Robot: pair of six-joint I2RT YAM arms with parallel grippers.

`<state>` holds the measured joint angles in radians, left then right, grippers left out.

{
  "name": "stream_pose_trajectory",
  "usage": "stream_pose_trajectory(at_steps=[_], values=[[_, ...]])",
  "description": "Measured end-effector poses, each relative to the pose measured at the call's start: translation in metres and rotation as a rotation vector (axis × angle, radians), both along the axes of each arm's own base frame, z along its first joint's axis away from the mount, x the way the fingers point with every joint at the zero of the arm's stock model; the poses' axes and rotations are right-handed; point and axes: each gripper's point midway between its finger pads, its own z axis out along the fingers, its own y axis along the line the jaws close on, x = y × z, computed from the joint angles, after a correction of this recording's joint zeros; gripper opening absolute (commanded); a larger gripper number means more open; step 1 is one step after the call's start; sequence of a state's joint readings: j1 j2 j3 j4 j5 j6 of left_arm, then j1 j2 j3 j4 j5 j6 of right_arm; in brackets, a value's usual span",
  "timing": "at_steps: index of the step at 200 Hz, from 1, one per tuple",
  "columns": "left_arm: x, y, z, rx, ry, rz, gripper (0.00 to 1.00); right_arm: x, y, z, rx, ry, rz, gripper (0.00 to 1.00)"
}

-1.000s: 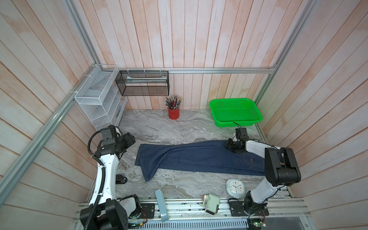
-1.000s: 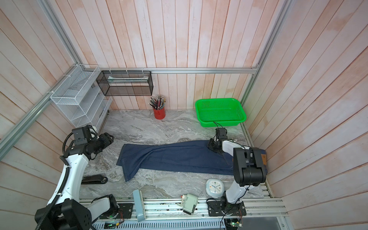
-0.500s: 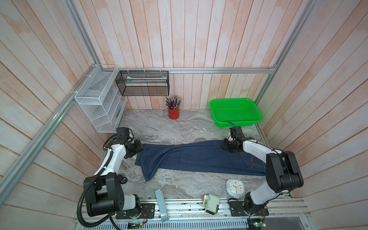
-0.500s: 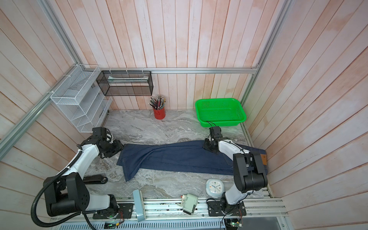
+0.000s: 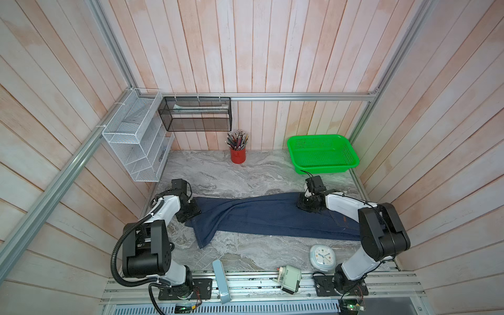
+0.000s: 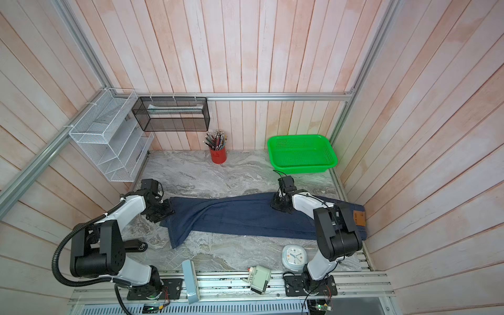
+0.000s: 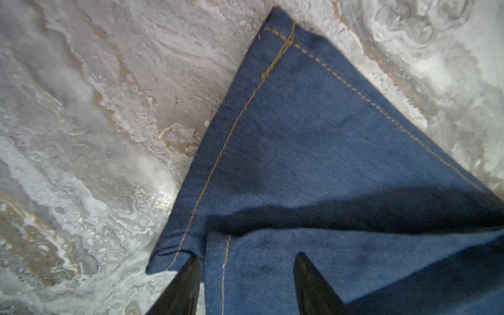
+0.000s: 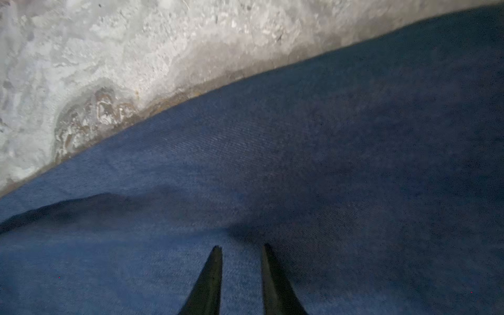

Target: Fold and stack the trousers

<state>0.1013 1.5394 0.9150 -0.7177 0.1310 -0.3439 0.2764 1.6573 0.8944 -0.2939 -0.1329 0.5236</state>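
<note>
Pencils [image 5: 237, 138] were kept in the red cup [image 5: 237, 156] at the surface's [image 5: 218, 174] back edge. The trousers [image 5: 259, 215] were stretched from left edge to right. One hem was straddled, unclamped, by the half-open left pincer [image 7: 246, 256]. Further along, the denim was touched by the narrowly parted right pincer [image 8: 241, 246].

Nothing legible — print on the tan patch [image 6: 359, 218] and the clock face [image 6: 294, 256] is too small.

On the grey stone table [image 5: 218, 174] sit a red cup of pencils [image 5: 237, 156] and a green basket [image 5: 321, 163] at the back and a white clock [image 5: 322, 256] near the front, while a white wire rack [image 5: 136, 141] and a black mesh box [image 5: 195, 114] hang on the wooden walls [image 5: 272, 54].
</note>
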Motion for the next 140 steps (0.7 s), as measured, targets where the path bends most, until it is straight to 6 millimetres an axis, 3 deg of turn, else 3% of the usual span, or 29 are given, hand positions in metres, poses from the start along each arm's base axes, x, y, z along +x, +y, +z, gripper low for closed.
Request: stream_pose_trajectory(at_steps=[19, 36, 81, 99, 123, 140], values=[[-0.003, 0.001, -0.011, 0.012, 0.039, -0.001, 0.56, -0.001, 0.0, -0.003, 0.0, 0.005, 0.001, 0.25], [-0.006, 0.002, -0.021, 0.021, 0.075, -0.003, 0.49, -0.002, 0.001, -0.004, 0.005, 0.007, 0.003, 0.24], [-0.006, 0.001, -0.025, 0.026, 0.085, -0.002, 0.11, 0.001, 0.004, -0.004, 0.018, -0.003, 0.01, 0.23], [-0.006, -0.001, -0.025, 0.025, 0.085, -0.002, 0.0, 0.002, 0.005, -0.004, 0.021, -0.007, 0.013, 0.23], [-0.006, 0.0, -0.017, 0.043, 0.079, -0.005, 0.0, 0.003, 0.005, -0.005, 0.023, -0.011, 0.014, 0.22], [-0.001, 0.005, 0.005, 0.076, 0.039, -0.001, 0.0, 0.005, 0.006, -0.005, 0.023, -0.017, 0.018, 0.22]])
